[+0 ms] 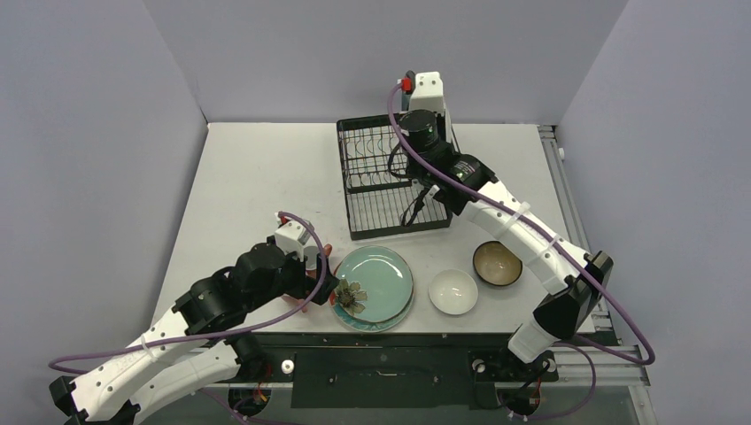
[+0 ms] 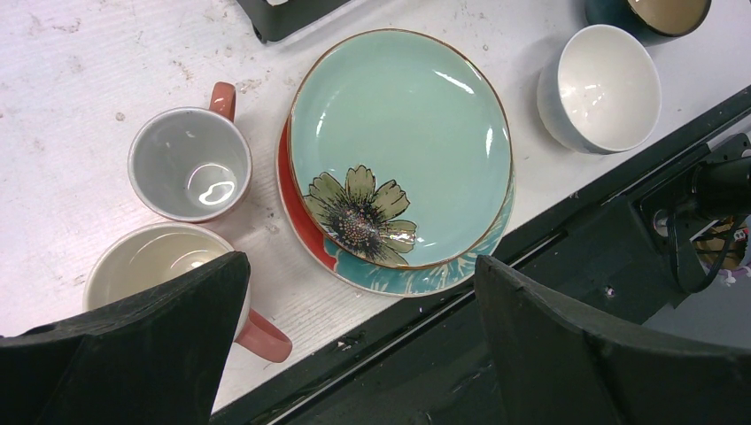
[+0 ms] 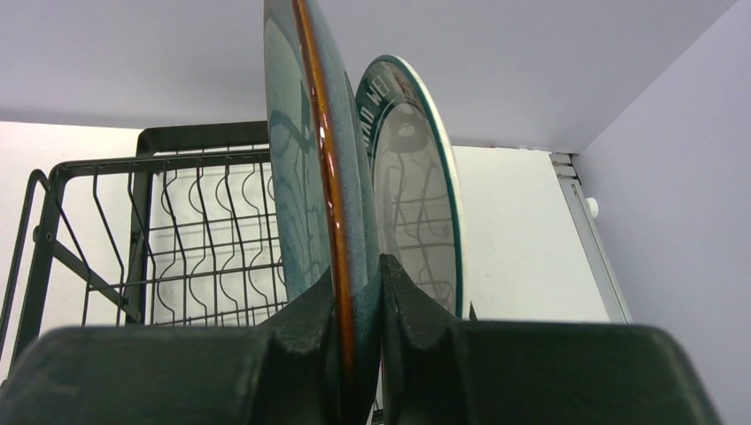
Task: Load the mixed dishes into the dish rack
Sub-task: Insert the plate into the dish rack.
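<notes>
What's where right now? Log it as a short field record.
right claw: shut on teal plate, held on edge over dish rack
lettered plate: upright beside the held one
left claw: open, above pink mugs
stack: flower plate on red plate
bowls: white bowl, dark bowl, both on the table

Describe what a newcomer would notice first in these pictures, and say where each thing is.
The right gripper pinches a teal plate upright by its rim over the dish rack, beside an upright green-rimmed lettered plate. At the front of the table, a flowered teal plate lies stacked on a red plate, with two pink mugs beside the open left gripper.
</notes>
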`<action>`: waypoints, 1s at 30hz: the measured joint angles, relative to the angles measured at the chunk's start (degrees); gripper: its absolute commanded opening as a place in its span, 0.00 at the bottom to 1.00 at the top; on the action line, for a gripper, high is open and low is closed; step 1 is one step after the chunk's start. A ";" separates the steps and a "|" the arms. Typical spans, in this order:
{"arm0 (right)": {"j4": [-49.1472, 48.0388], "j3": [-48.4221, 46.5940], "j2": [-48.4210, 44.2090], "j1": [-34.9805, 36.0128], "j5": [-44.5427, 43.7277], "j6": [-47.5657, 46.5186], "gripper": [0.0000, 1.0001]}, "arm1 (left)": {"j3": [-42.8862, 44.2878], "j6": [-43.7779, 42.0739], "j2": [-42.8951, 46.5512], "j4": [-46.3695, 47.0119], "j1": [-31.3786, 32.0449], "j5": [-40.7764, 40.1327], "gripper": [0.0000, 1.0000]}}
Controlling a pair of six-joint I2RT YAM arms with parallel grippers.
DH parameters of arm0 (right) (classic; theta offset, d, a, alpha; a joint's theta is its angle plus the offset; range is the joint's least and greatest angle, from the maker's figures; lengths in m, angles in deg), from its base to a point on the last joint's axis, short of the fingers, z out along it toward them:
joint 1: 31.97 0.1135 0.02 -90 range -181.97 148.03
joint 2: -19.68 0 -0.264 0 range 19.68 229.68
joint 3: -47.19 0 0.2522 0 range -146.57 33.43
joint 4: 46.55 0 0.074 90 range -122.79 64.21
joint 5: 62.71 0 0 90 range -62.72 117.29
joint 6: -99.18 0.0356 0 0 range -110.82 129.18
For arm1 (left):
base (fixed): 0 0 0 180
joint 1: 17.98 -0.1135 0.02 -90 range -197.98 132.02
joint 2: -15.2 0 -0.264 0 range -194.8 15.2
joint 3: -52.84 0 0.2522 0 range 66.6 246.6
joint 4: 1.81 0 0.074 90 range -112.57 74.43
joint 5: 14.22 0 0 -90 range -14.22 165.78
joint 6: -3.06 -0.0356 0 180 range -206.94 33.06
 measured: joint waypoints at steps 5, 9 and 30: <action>-0.59 0.02 -0.72 0.35 -1.33 0.04 0.00 | 0.00 0.00 0.02 0.00 -0.04 0.00 0.96; -0.61 0.13 -0.72 0.63 -1.75 0.04 0.00 | 0.00 0.00 0.02 0.00 -0.04 0.00 0.96; -0.48 0.22 0.31 0.76 -2.03 0.48 0.00 | 0.00 0.00 0.24 0.00 -0.04 0.00 0.96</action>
